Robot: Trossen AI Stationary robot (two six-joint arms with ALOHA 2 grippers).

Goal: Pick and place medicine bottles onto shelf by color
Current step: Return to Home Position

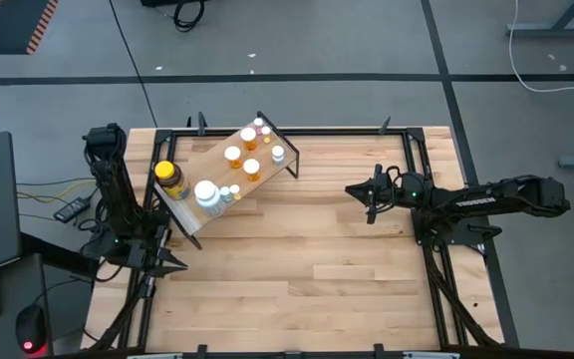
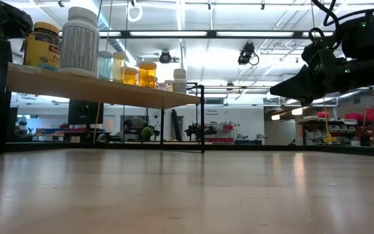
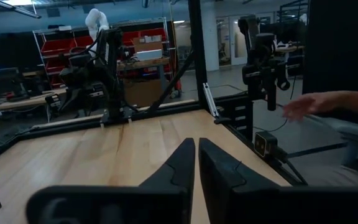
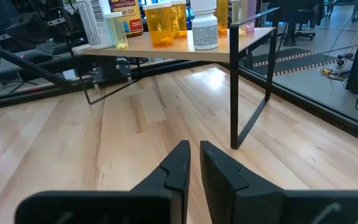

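Pale butcher-block surface (image 1: 307,249), plywood shelf (image 1: 207,160) on thin black legs standing toward its left side, medicine bottles (image 1: 251,168) upright across the shelf top, yellow-lidded amber jar (image 1: 171,179) at one end.

Butcher-block tabletop (image 2: 187,195) gleams: smooth wood with a soft sheen. Shelf (image 4: 185,55) shows pale matt plywood on a thin black metal frame (image 4: 234,93). Orange vials (image 4: 159,23) look like glossy translucent plastic; the white-capped bottle (image 2: 80,40) wears a paper label.
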